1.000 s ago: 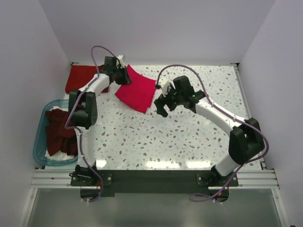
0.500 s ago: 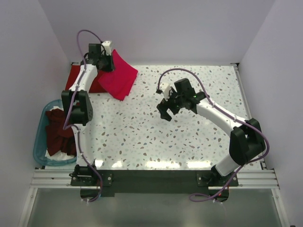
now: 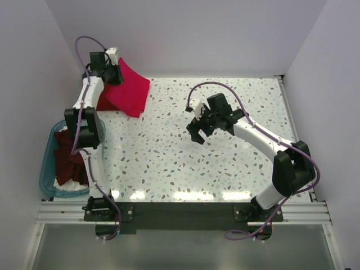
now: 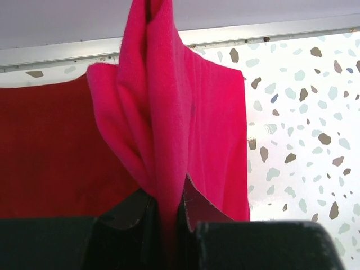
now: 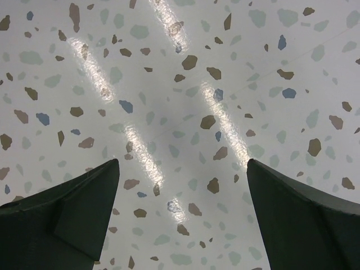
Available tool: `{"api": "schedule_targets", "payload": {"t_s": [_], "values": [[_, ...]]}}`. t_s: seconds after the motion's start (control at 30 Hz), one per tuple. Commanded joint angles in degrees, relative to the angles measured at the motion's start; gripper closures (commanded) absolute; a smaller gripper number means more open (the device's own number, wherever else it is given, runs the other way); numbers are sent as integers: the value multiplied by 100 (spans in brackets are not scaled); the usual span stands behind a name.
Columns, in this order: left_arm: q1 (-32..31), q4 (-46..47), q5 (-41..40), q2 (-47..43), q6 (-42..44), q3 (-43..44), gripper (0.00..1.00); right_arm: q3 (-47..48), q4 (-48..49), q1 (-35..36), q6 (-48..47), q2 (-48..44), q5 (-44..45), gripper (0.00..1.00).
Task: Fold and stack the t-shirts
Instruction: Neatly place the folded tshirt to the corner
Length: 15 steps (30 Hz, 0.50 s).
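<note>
A crimson-pink t-shirt [image 4: 185, 112] — a darker red t-shirt [image 4: 50, 152] — white table [image 5: 180, 84] speckled brown, blue, grey; translucent blue tub [image 3: 45, 174].

**Three Views: One High, Two at the Wrists**

The top camera sits above and behind the black arm bases [image 3: 107, 211]. From far off it looks down and forward over the whole white speckled terrazzo tabletop [image 3: 169, 163]. The left wrist camera, at about 10 o'clock on that table, looks close along the left gripper [image 4: 167, 216] at the bright crimson-pink fabric t-shirt [image 4: 185, 129] and the table's far edge. The right wrist camera, near the table's centre, faces down at a slant past the right gripper [image 5: 183, 169], close over the tabletop. Both wrist patches lie within the top view.
</note>
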Motion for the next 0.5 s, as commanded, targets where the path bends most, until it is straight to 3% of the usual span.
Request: {"api": "schedule_targets", "payload": {"t_s": [0.0, 0.47], "values": [[111, 369, 249, -565, -56, 209, 100, 60, -77, -27, -76, -171, 109, 1], [190, 316, 408, -1101, -127, -72, 100, 103, -200, -27, -146, -153, 83, 1]]}}
